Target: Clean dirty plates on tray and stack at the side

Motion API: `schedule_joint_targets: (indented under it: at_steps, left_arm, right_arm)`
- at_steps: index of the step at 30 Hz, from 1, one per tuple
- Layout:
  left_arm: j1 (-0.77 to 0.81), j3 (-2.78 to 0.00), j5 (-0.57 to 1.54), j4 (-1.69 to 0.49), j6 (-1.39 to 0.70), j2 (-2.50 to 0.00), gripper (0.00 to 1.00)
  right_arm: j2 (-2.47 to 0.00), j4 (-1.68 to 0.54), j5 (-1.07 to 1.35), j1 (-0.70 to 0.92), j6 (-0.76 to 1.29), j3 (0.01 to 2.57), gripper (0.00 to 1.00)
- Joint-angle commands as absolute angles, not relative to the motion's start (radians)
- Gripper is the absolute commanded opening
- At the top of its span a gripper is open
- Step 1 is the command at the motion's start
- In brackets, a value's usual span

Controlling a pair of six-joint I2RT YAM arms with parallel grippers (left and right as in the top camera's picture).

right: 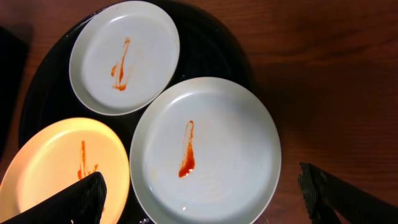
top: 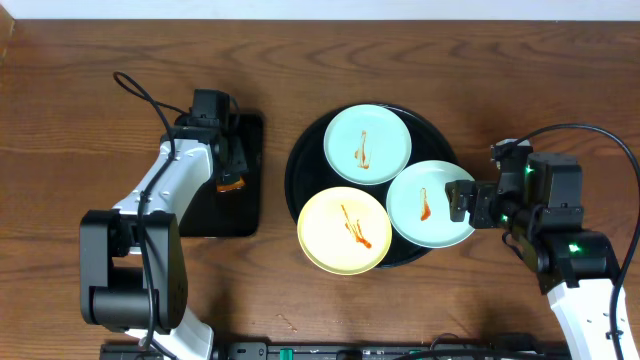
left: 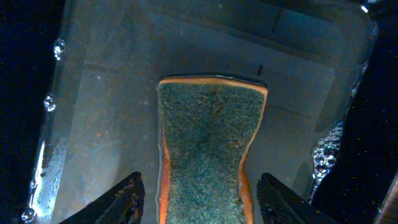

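Three plates lie on the round black tray [top: 305, 160]: a mint-blue plate [top: 367, 144] at the back, a second mint-blue plate [top: 430, 204] at the right and a pale yellow plate [top: 344, 230] at the front. Each carries an orange-red sauce streak. My right gripper [top: 462, 202] is open at the right mint-blue plate's edge; in the right wrist view its fingers [right: 202, 202] straddle that plate [right: 205, 152]. My left gripper [top: 228, 165] is open over the rectangular black tray, its fingers [left: 202, 202] on either side of a green-topped orange sponge [left: 208, 146].
The rectangular black tray [top: 250, 140] stands left of the round tray and holds shallow water with bubbles [left: 326, 155]. Bare wooden table [top: 80, 120] lies around both trays. Cables run over each arm.
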State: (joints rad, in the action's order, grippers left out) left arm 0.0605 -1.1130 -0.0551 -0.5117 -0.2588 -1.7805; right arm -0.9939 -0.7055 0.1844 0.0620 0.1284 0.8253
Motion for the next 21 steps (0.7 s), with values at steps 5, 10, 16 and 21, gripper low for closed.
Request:
schedule_joint_targets:
  at_steps: [5,10,16,21]
  left_arm:
    - [0.056,-1.103,-0.041,-0.485,-0.264,-1.806,0.59]
    - [0.056,-1.102,-0.041,-0.487,-0.264,-1.826,0.58]
    - [0.056,-1.102,-0.041,-0.487,-0.264,-1.868,0.56]
    - [0.055,-1.106,-0.041,-0.483,-0.264,-1.865,0.42]
  right_arm:
    - [-0.993,-0.704,0.193,0.052,0.119,0.848,0.97]
    - [-0.993,-0.705,0.193,0.052,0.118,0.848,0.97]
    - [-0.993,-0.706,0.193,0.052,0.118,0.848,0.97]
    - [-0.993,-0.706,0.192,0.052,0.118,0.848,0.97]
